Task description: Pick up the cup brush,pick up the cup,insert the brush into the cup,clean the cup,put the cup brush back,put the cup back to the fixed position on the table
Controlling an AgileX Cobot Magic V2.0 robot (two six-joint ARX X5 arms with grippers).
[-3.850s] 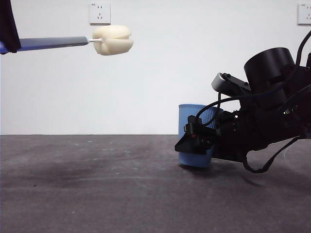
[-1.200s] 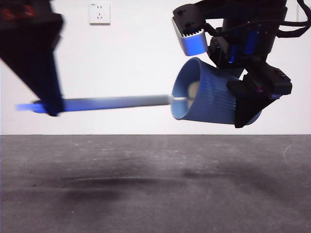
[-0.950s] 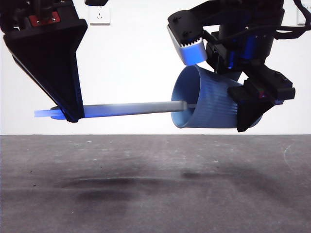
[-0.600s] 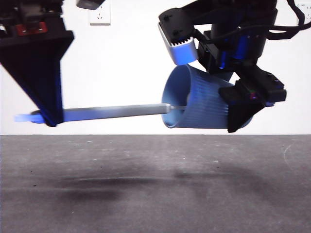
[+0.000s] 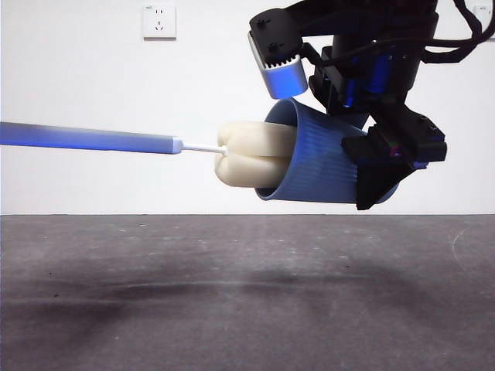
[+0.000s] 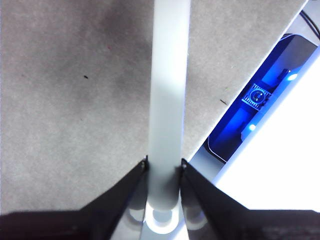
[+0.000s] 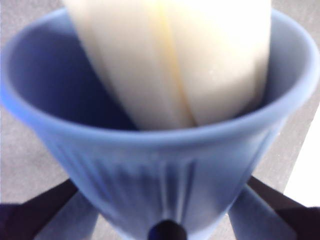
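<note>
The blue ribbed cup (image 5: pixel 325 164) hangs on its side well above the table (image 5: pixel 247 294), its mouth facing left. My right gripper (image 5: pixel 387 166) is shut on the cup's base end. The cup brush (image 5: pixel 93 139) lies level in the air, its grey handle running off the left edge. Its cream-yellow sponge head (image 5: pixel 251 158) is partly out of the cup's mouth. In the right wrist view the sponge (image 7: pixel 175 55) sits in the cup's mouth. In the left wrist view my left gripper (image 6: pixel 164 167) is shut on the brush handle (image 6: pixel 169 85).
A white wall with a socket (image 5: pixel 158 21) stands behind the table. The right arm's dark body (image 5: pixel 363 46) fills the upper right of the front view.
The brush has drawn back to the left, so its sponge head now shows half out of the cup. The left gripper has left the front view. The cup has hardly moved.
</note>
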